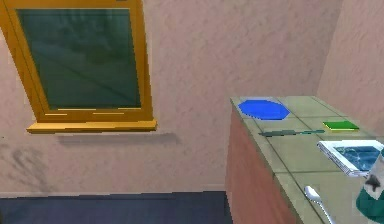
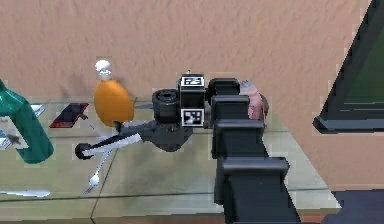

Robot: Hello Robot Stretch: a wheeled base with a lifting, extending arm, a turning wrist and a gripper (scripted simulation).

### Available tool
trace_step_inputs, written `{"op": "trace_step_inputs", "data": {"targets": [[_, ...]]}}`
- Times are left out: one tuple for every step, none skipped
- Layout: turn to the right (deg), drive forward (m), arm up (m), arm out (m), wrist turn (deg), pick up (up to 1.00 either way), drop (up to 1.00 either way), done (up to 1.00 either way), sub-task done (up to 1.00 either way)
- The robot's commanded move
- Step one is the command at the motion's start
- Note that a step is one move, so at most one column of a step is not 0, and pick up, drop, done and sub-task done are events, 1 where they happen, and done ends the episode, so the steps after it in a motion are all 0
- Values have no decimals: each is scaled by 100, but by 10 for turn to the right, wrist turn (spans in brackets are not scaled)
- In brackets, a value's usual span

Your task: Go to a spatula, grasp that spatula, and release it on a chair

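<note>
In the arm side view, my arm [image 2: 245, 160] reaches out over a pale tiled counter [image 2: 170, 185]. My gripper [image 2: 88, 151] points toward the view's left, just above the countertop. A thin pale utensil [image 2: 95, 180], perhaps the spatula, lies on the counter right below the fingertips. I cannot tell whether the gripper touches it or holds anything. Behind the gripper stands an orange rounded bottle [image 2: 112, 100] with a white top. In the forward view a slim white utensil [image 1: 318, 202] lies at the counter's near end.
A green bottle [image 2: 22, 125] and a flat dark red item [image 2: 68, 115] sit at the arm side view's left. The forward view has a blue plate [image 1: 264, 109], a green sponge [image 1: 341, 125], a white-edged blue book, an orange-framed window [image 1: 82, 62] and dark floor [image 1: 110, 208].
</note>
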Motion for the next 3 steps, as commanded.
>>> {"op": "trace_step_inputs", "data": {"targets": [[0, 0, 0, 0, -450, 0, 0, 0, 0], [0, 0, 0, 0, -240, 0, 0, 0, 0], [0, 0, 0, -14, 0, 0, 0, 0, 0]]}}
